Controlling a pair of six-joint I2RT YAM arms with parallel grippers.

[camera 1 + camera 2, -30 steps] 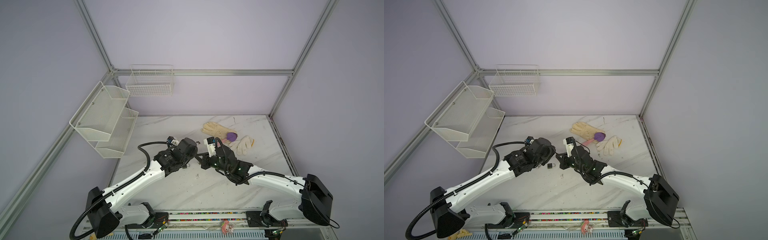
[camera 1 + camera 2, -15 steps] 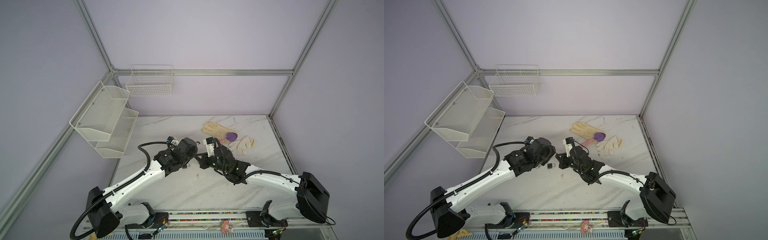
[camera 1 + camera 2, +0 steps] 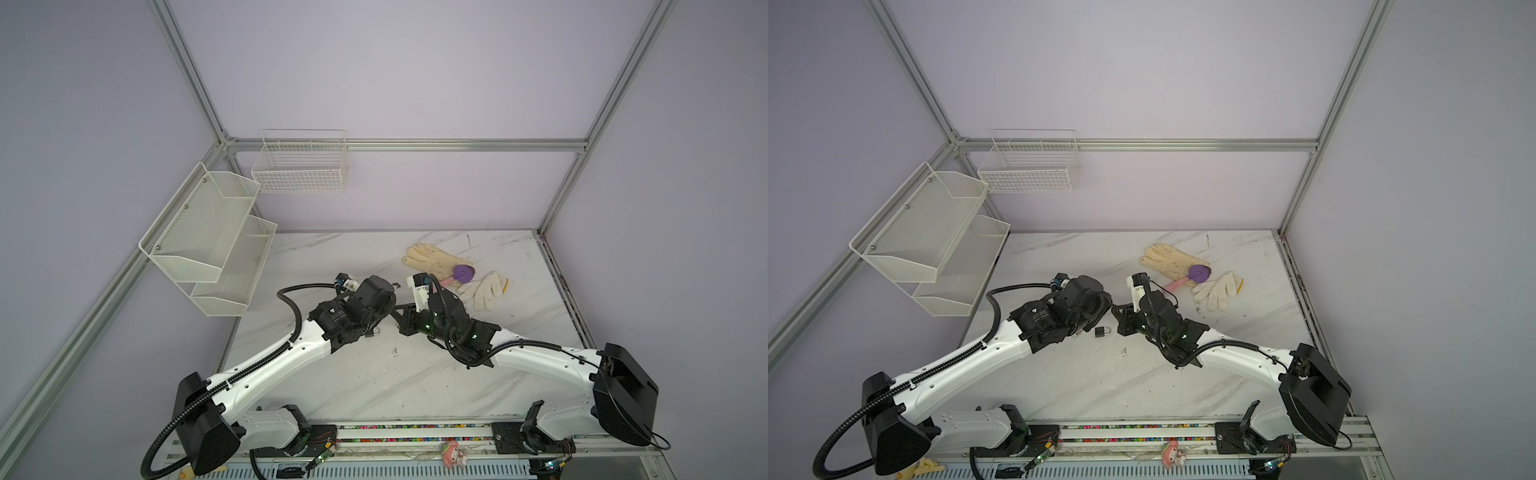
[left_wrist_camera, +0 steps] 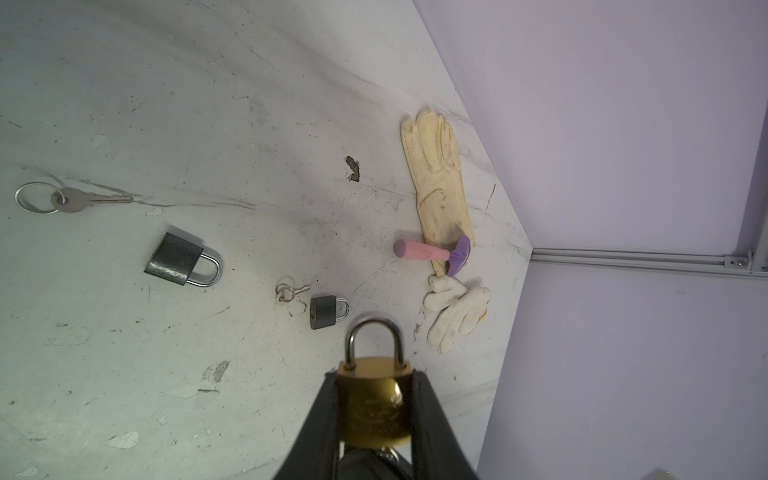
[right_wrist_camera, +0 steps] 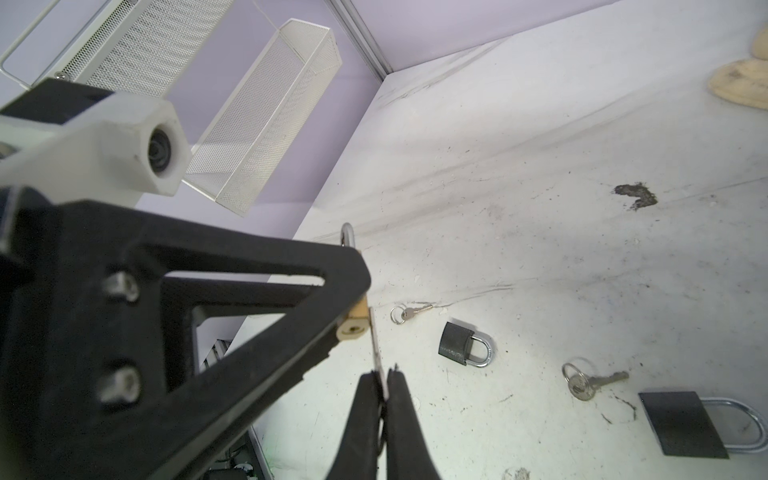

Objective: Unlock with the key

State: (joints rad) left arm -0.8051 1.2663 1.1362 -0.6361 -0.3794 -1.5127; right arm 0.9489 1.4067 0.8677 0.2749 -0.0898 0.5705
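Note:
My left gripper (image 4: 374,384) is shut on a brass padlock (image 4: 372,405), shackle pointing away from the wrist. My right gripper (image 5: 384,384) is shut on a thin silver key (image 5: 375,345). The key's blade runs up beside the padlock's bottom face (image 5: 353,326), whose keyhole shows uncovered next to the blade. In both top views the two grippers meet at mid-table, left gripper (image 3: 390,309) (image 3: 1106,309) facing right gripper (image 3: 405,320) (image 3: 1120,318); the padlock and key are hidden there.
On the marble table (image 3: 374,374) lie two dark padlocks (image 4: 176,259) (image 4: 326,311) and two loose keys (image 4: 70,199) (image 4: 291,293). At the back right are a yellow glove (image 3: 432,259), a white glove (image 3: 484,291) and a pink-and-purple toy (image 3: 463,274). White wire shelves (image 3: 212,245) hang on the left.
The right arm has shifted slightly toward the left gripper. Both grips are unchanged.

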